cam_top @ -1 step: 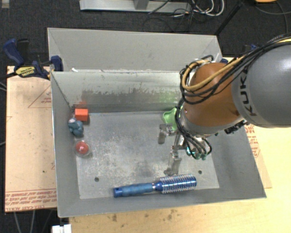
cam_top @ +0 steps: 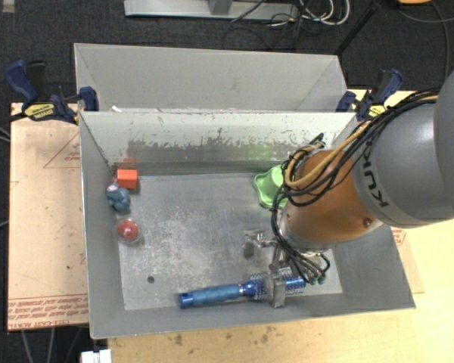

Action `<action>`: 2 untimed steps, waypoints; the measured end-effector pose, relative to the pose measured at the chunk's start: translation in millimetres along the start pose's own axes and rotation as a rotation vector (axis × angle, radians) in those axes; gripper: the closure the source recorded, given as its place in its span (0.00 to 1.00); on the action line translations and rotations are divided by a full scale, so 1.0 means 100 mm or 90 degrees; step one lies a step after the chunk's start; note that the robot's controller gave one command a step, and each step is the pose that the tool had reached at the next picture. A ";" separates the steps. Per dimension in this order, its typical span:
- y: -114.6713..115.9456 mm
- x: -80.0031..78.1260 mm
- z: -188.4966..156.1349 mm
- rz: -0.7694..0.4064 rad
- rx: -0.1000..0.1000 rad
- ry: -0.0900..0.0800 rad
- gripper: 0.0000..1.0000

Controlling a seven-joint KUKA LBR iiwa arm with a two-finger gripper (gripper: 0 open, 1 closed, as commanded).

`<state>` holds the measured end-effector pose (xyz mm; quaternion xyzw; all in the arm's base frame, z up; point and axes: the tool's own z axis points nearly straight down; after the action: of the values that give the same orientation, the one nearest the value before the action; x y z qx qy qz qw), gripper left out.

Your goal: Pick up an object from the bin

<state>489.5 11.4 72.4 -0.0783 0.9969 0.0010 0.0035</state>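
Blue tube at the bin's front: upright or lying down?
Lying down: the blue tube stretches lengthwise along the bin floor, one end at the gripper.

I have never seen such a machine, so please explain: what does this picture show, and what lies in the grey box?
One camera looks down into a grey metal bin. The grey and orange shape at right is a robot arm. Its gripper is low, at the right end of a blue stick; whether it grips the stick I cannot tell. At left lie an orange block, a small blue-grey figure and a red ball. A green thing sits half behind the arm.
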 end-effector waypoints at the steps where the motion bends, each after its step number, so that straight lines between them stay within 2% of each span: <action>1: 0.00 -0.02 -0.02 -0.001 0.000 -0.003 1.00; 2: 0.00 -0.02 -0.02 0.000 0.000 -0.004 1.00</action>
<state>490.9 12.1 74.5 -0.0786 0.9969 0.0013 0.0063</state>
